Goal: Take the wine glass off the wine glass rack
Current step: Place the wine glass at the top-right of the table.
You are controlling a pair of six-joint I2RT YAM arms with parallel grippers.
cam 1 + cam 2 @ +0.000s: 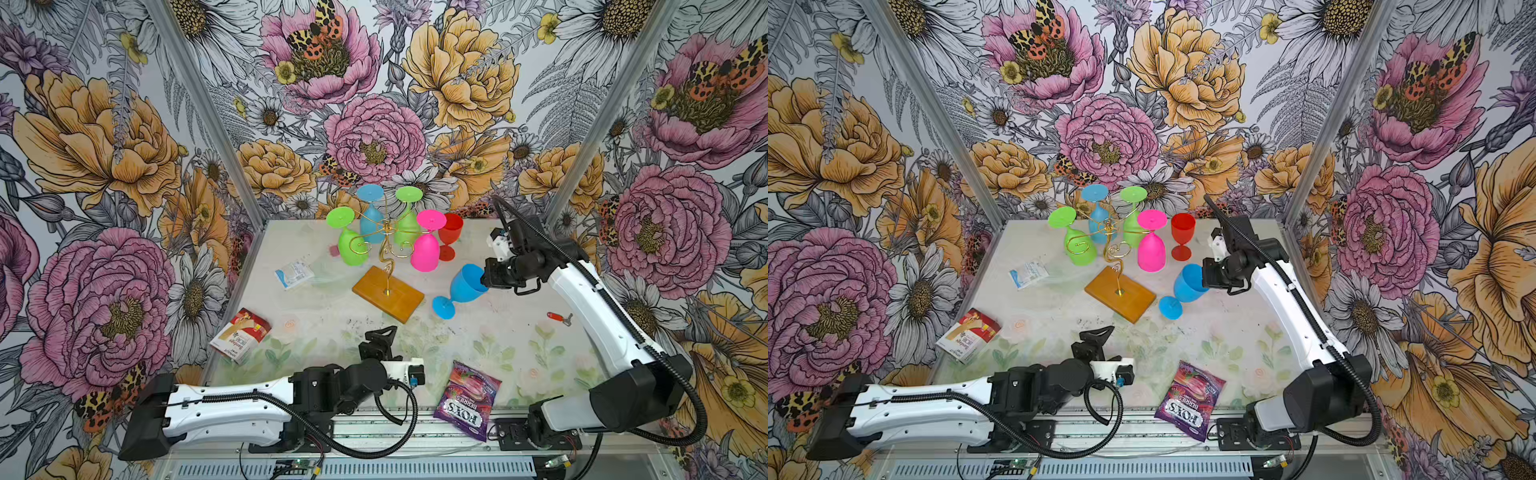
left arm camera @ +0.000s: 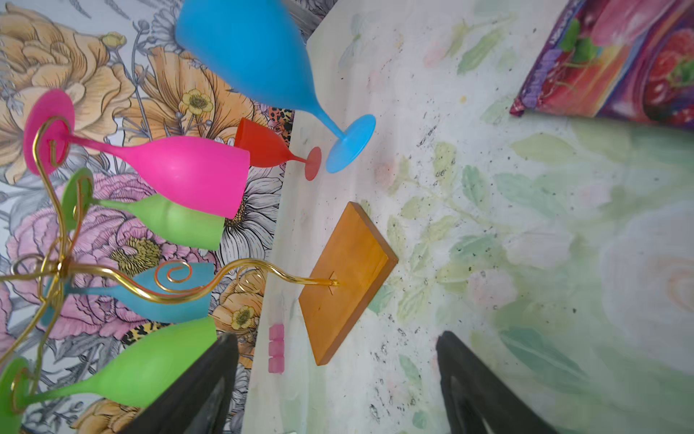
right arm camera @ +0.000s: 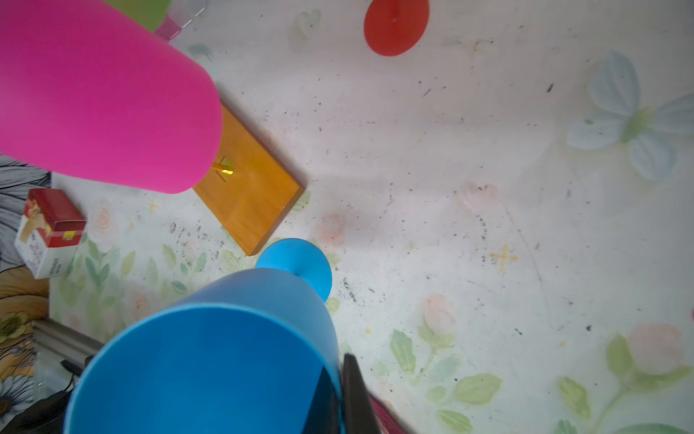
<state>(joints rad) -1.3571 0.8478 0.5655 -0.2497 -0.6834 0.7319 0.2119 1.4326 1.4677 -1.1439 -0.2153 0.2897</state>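
Note:
The wine glass rack (image 1: 388,249) is a gold wire stand on a brown wooden base (image 1: 1120,293) mid-table. A pink glass (image 1: 424,251), a blue one and two green ones hang upside down from it. Off the rack, a blue wine glass (image 1: 467,284) (image 3: 225,357) tilts just right of the base with its foot low by the table. My right gripper (image 1: 484,276) (image 3: 338,364) is shut on its rim, one finger inside the bowl and one outside. My left gripper (image 1: 384,332) (image 2: 336,336) stands open near the front, in front of the base, with nothing between its fingers.
A red glass (image 1: 450,235) stands upright behind the held glass. A white sachet (image 1: 294,274) and a red tea box (image 1: 241,334) lie to the left. A purple sweets bag (image 1: 467,399) is at the front edge, and a small red tool (image 1: 559,318) at the right.

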